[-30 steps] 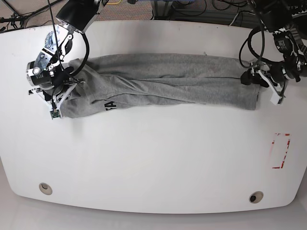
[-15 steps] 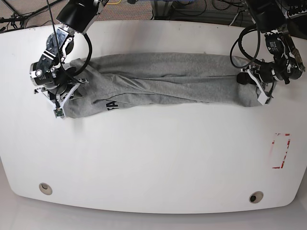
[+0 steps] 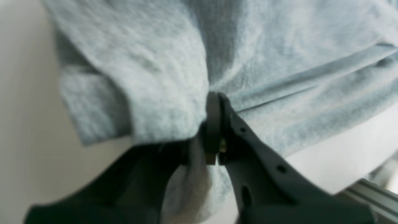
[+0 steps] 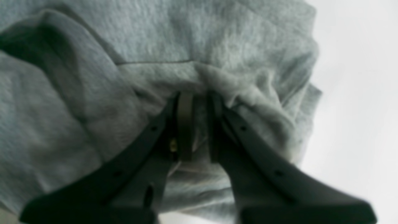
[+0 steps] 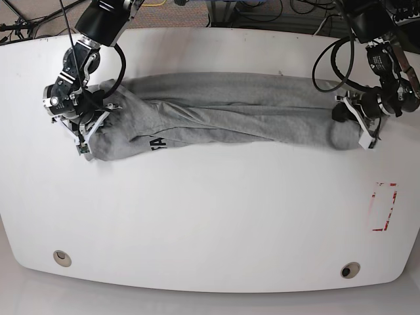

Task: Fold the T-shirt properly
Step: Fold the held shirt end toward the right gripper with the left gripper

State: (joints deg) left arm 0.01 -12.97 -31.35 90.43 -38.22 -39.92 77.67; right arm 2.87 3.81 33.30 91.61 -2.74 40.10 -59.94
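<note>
Grey and soft, the T-shirt (image 5: pixel 223 115) lies in one long bunched strip across the far half of the white table (image 5: pixel 210 216). A few black letters show near its end on the left of the base view.

A second ago the left gripper (image 5: pixel 354 125) sat just off the shirt's end with its fingers wide apart. Now it has come in onto the cloth, and its fingers (image 3: pixel 214 124) are pressed together, pinching a fold of the T-shirt (image 3: pixel 279 62). That end of the shirt looks more bunched up than before.

The right gripper (image 5: pixel 85 125) has stayed at the other end. It has moved only a little. Its fingers (image 4: pixel 186 124) are close together with a bit of the T-shirt (image 4: pixel 199 46) pinched between them.

There is one shirt, one table, two arms and two grippers. There are two small round holes (image 5: pixel 62 257) near the front edge of the table. One red marked box (image 5: pixel 384 207) sits near the table's edge on the right of the base view.
</note>
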